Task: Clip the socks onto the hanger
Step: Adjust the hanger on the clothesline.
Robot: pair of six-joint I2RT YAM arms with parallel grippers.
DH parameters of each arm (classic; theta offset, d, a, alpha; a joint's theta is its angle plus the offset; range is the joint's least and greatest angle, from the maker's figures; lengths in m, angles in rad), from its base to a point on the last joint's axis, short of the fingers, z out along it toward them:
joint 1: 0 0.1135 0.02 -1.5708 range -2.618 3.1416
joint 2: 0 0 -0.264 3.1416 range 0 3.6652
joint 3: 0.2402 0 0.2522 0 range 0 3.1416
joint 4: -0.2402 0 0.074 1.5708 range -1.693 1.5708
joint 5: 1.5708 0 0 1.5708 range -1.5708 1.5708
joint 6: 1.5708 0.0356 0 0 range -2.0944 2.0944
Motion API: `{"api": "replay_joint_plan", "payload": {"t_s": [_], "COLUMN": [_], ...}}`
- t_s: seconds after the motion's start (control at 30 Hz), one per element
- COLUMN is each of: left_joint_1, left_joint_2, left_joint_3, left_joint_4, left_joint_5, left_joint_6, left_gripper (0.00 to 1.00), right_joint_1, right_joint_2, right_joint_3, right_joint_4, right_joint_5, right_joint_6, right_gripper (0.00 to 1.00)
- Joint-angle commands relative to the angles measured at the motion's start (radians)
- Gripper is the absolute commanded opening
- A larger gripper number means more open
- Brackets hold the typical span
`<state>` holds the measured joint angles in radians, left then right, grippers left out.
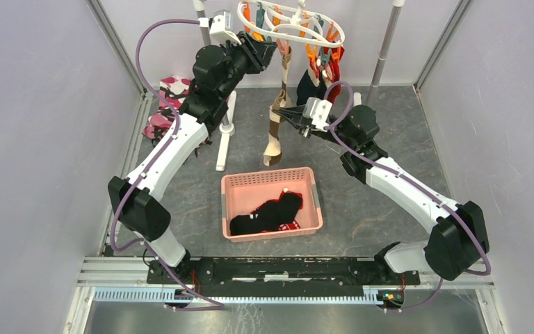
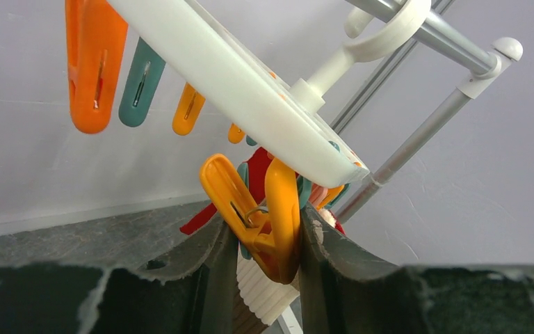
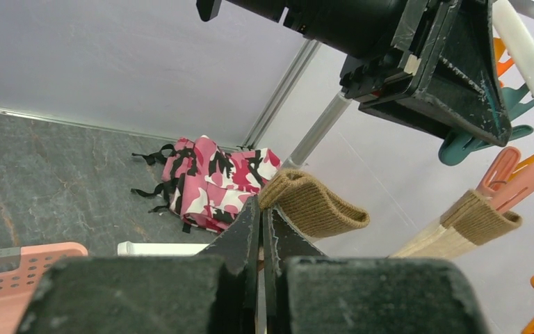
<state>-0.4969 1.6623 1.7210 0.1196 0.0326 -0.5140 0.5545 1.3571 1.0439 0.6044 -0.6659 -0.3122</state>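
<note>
The left fingers [image 2: 195,271] are closing on an orange clip [image 2: 278,216] hanging under the white hanger [image 2: 236,83], one finger pressing each side of it at the centre of the left wrist view. The ribbed edge of a beige sock [image 2: 264,296] is showing just below that clip. The hanger is sitting at the top centre of the overhead view, hooked over a grey rack pole [image 2: 452,42].

The right fingers [image 3: 243,233] are pinching almost shut on the cuff of the beige sock, which is bulging out to the right of the tips. A second beige sock [image 3: 476,221] is hanging from a clip at the right edge of the frame.

Black socks [image 1: 271,212] are lying in the pink basket [image 1: 270,179] on the worktop [image 1: 361,229] at the lower centre. A pink camouflage cloth [image 1: 170,101] is lying at the upper left.
</note>
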Motion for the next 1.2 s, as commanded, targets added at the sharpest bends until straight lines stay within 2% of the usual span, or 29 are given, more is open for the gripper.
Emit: {"api": "replay_joint_plan", "payload": {"t_s": [0.0, 0.1, 0.27, 0.37, 0.7, 1.17], "left_joint_1": [-0.006, -0.007, -0.006, -0.006, -0.006, -0.008], "left_joint_2": [-0.048, -0.053, -0.055, -0.054, -0.054, -0.047], "left_joint_3": [0.039, 0.033, 0.034, 0.035, 0.047, 0.054], "left_joint_4": [0.015, 0.014, 0.003, 0.003, 0.009, 0.041], "left_joint_5": [-0.015, -0.024, -0.056, -0.061, -0.063, -0.064], "left_joint_6": [0.039, 0.033, 0.038, 0.041, 0.055, 0.09], "left_gripper": [0.22, 0.24, 0.41, 0.47, 0.55, 0.56], "right_joint_1": [0.005, 0.006, 0.007, 0.006, 0.007, 0.006], "right_joint_2": [0.014, 0.021, 0.024, 0.023, 0.019, 0.017], "right_joint_3": [0.065, 0.076, 0.078, 0.076, 0.074, 0.073], "right_joint_4": [0.01, 0.006, 0.002, 0.002, -0.005, -0.002], "right_joint_5": [0.022, 0.025, 0.024, 0.025, 0.025, 0.023], "right_joint_6": [-0.014, -0.017, -0.018, -0.021, -0.028, -0.028], "right_gripper": [0.0, 0.0, 0.0, 0.0, 0.0, 0.0]}}
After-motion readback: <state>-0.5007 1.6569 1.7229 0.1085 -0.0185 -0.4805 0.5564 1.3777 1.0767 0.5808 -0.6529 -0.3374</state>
